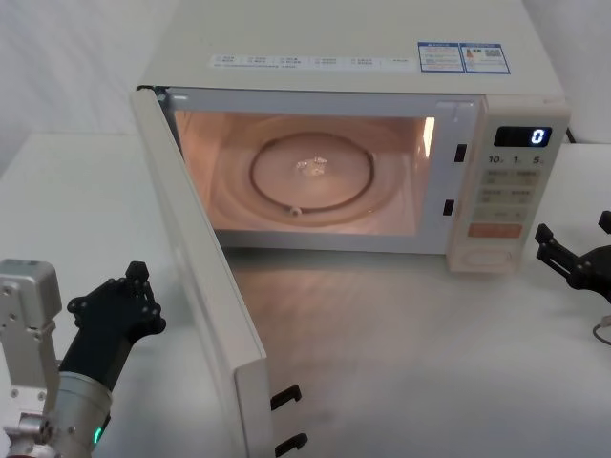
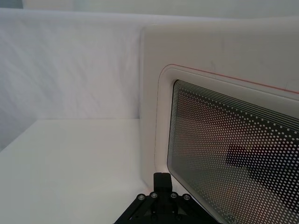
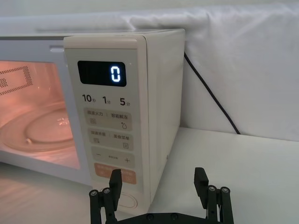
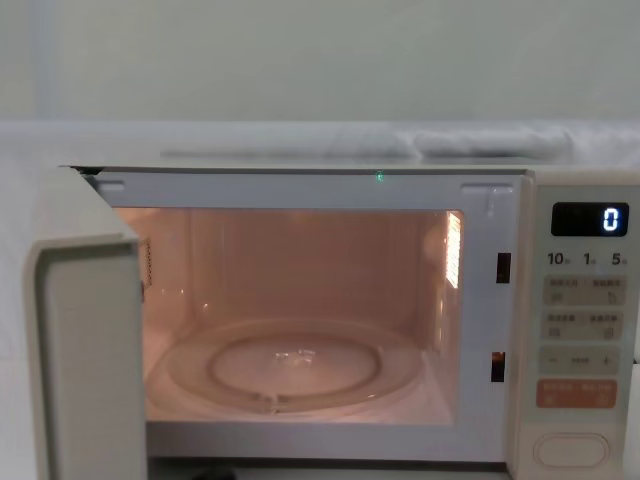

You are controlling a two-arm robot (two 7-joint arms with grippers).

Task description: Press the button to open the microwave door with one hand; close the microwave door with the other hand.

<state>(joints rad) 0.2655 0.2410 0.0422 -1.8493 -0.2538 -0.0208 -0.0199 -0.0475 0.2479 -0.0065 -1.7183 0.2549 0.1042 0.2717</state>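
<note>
Standing wide open, the microwave door (image 1: 205,315) awaits your left gripper (image 1: 129,305) outside it, jaws unclear; right gripper (image 1: 573,256), jaws spread, sits beside the button (image 1: 487,256).

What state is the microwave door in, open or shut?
Open. The microwave door is swung out toward the robot, and the lit cavity with its glass turntable is exposed. The left pincer is beside the door's outer face.

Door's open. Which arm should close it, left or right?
Left. The left gripper sits just outside the swung-open microwave door, facing its window. The right gripper is open beside the button, far from the door.
</note>
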